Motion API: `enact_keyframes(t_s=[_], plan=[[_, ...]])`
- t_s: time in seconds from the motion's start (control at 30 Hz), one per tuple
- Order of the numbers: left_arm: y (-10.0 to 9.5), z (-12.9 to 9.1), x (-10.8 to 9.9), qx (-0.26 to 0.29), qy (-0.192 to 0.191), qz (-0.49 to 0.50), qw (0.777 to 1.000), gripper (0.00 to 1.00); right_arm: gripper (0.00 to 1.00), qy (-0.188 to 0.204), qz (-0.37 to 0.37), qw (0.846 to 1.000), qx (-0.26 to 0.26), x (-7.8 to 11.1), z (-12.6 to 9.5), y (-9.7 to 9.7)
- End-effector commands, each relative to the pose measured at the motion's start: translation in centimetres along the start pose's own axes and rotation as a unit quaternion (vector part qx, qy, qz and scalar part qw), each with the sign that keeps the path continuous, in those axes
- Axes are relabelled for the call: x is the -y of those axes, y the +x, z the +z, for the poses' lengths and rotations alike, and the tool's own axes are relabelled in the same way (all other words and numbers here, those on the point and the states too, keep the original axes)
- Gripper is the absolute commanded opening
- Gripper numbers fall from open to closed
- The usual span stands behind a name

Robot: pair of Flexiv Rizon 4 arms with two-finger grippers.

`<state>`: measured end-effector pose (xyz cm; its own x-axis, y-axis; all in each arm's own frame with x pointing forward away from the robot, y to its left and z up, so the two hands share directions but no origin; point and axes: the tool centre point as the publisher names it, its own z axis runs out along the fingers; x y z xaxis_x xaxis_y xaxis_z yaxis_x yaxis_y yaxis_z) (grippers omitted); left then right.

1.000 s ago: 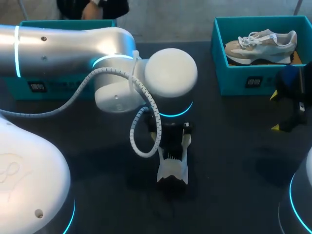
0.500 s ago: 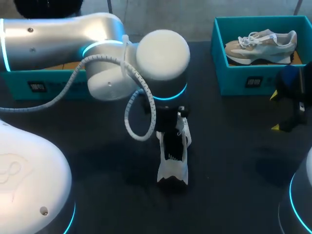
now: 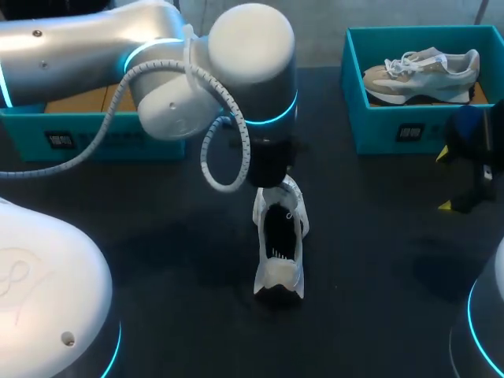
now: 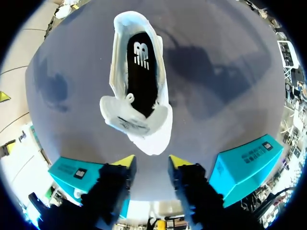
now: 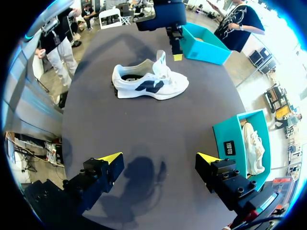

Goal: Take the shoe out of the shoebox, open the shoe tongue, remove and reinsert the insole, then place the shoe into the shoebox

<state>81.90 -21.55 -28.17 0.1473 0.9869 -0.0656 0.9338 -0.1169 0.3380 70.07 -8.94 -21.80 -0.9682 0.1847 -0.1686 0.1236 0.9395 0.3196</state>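
Note:
A white shoe with a black insole lies mid-table, its tongue pulled up. My left gripper hangs just above and behind the shoe's front end. Its fingers stand apart with nothing between them, and the tongue's tip lies just ahead of them. In the right wrist view the shoe shows its side with a navy logo. My right gripper is open and empty near the table's right edge, far from the shoe.
A teal shoebox at the back right holds a second pale shoe. Another teal shoebox stands at the back left, partly under my left arm. The dark tabletop surrounds the shoe.
My left gripper has lifted off the shoe's tongue and drawn back toward the far side, and its fingers have narrowed. The shoe's opening now shows fully. The right arm has not moved.

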Motion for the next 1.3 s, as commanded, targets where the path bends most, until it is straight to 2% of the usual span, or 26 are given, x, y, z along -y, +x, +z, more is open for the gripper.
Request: enact_keyframes(t_s=[0.03, 0.13, 0.2, 0.23, 0.47, 0.87, 1.03, 1.17, 1.3], plan=[[-0.3, 0.5, 0.4, 0.005, 0.010, 0.004, 1.000, 0.20, 1.00, 0.001, 0.000, 1.000, 0.001, 0.0, 0.1, 0.0], [-0.6, 0.3, 1.4, 0.013, 0.023, 0.010, 1.000, 0.29, 1.00, 0.001, 0.000, 1.000, 0.001, 0.0, 0.1, 0.0], [-0.8, 0.5, 2.1, 0.010, 0.029, 0.020, 0.999, 0.46, 1.00, 0.001, 0.000, 1.000, 0.001, 0.0, 0.1, 0.0], [-0.9, 0.6, 2.5, 0.007, 0.033, 0.027, 0.999, 0.49, 1.00, 0.001, 0.000, 1.000, 0.001, 0.0, 0.1, 0.0], [-1.3, 0.9, 4.7, 0.015, 0.052, 0.041, 0.998, 0.46, 1.00, 0.001, 0.000, 1.000, 0.001, 0.0, 0.1, 0.0], [-2.3, 0.6, 8.0, 0.030, 0.072, 0.050, 0.996, 0.47, 1.00, 0.001, 0.000, 1.000, 0.001, 0.0, 0.1, 0.0], [-2.5, 0.1, 10.4, 0.029, 0.090, 0.061, 0.994, 0.48, 1.00, 0.001, 0.000, 1.000, 0.001, 0.0, 0.1, 0.0], [-2.3, -0.7, 10.7, 0.018, 0.091, 0.058, 0.994, 0.47, 1.00, 0.001, 0.000, 1.000, 0.001, 0.0, 0.1, 0.0], [-2.2, -1.5, 9.3, 0.012, 0.070, 0.049, 0.996, 0.47, 1.00, 0.001, 0.000, 1.000, 0.001, 0.0, 0.1, 0.0]])
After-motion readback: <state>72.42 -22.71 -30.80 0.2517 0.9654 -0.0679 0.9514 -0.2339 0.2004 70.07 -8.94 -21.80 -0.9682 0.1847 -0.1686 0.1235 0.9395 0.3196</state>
